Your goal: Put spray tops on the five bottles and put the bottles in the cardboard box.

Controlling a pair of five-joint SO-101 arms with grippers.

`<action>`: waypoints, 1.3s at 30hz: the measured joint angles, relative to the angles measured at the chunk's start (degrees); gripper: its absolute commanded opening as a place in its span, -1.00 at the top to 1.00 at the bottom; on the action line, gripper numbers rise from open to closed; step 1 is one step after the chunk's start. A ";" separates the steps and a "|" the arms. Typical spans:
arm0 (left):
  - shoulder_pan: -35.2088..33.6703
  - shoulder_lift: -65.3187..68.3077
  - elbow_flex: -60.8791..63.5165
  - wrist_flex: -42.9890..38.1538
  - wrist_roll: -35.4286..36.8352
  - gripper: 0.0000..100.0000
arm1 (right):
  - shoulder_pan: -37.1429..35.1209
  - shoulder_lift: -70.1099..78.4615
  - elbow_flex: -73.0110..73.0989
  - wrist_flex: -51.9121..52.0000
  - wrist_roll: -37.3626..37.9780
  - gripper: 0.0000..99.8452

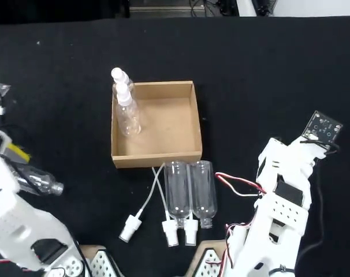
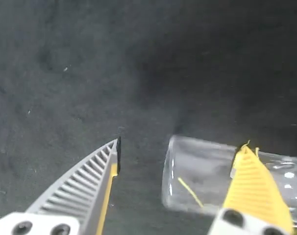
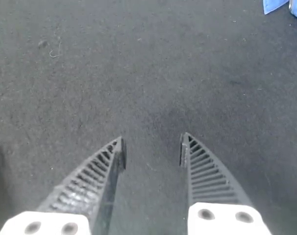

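The cardboard box (image 1: 186, 124) sits mid-table with two capped bottles (image 1: 127, 109) leaning in its left corner. Two uncapped clear bottles (image 1: 177, 189) (image 1: 203, 190) lie side by side in front of it, with three loose spray tops (image 1: 130, 228) (image 1: 170, 232) (image 1: 190, 231) near them. Another uncapped bottle (image 1: 41, 181) lies at the left edge beside the left arm (image 1: 19, 225). My left gripper (image 2: 180, 147) is open; its yellow finger is over that bottle's body. My right gripper (image 3: 152, 142) is open over bare black cloth.
The black cloth (image 1: 267, 75) covers the whole table. The right arm (image 1: 285, 196) stands at the front right with red and white wires (image 1: 238, 186) trailing toward the bottles. Both arm bases (image 1: 212, 262) are at the front edge. A blue scrap (image 3: 281, 6) lies far off.
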 measured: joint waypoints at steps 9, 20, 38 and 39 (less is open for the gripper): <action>-11.60 6.51 -6.42 -0.09 -0.35 0.30 | 0.00 0.00 0.18 0.00 0.00 0.65; -17.76 6.51 -10.46 16.97 -9.05 0.30 | 0.00 0.00 0.18 0.00 0.00 0.65; -11.78 1.23 -16.44 31.47 -19.96 0.30 | 0.00 0.00 0.18 0.00 0.00 0.65; -10.90 -1.32 -13.45 31.47 -21.27 0.30 | 0.00 0.00 0.18 0.00 0.00 0.65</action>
